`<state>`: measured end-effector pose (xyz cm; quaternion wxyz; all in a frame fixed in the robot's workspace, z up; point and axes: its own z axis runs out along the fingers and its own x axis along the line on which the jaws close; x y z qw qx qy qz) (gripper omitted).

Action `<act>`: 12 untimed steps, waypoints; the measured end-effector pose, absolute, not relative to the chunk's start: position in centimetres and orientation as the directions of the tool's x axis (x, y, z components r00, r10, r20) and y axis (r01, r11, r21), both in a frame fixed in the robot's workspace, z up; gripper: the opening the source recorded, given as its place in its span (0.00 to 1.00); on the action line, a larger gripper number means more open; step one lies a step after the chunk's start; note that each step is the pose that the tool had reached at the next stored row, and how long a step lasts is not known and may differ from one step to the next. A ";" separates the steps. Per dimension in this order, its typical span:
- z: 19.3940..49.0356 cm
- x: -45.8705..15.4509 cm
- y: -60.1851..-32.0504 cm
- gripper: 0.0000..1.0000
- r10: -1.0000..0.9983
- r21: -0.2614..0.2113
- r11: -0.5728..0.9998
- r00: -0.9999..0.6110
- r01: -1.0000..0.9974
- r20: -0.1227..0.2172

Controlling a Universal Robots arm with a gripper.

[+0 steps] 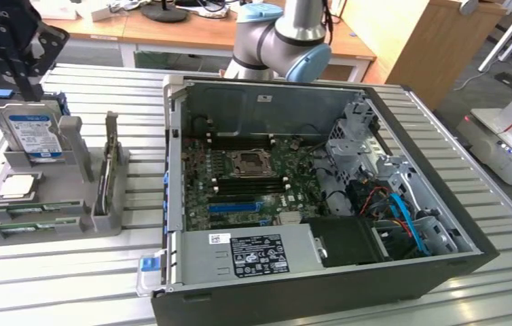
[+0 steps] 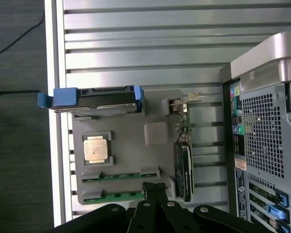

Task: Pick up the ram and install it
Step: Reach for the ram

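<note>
In grey holder, thin green ram.

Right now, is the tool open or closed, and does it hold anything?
Tool: closed, holding nothing. The RAM lies in the gray tray.

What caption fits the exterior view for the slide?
Gripper, jaws shut, above the parts tray with ram, hard drive and CPU, beside the open PC case.
</note>
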<state>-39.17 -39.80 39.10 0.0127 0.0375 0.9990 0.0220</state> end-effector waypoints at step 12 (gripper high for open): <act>39.1 -41.3 -39.8 0.11 0.075 0.045 0.996 -0.997 0.074 -0.024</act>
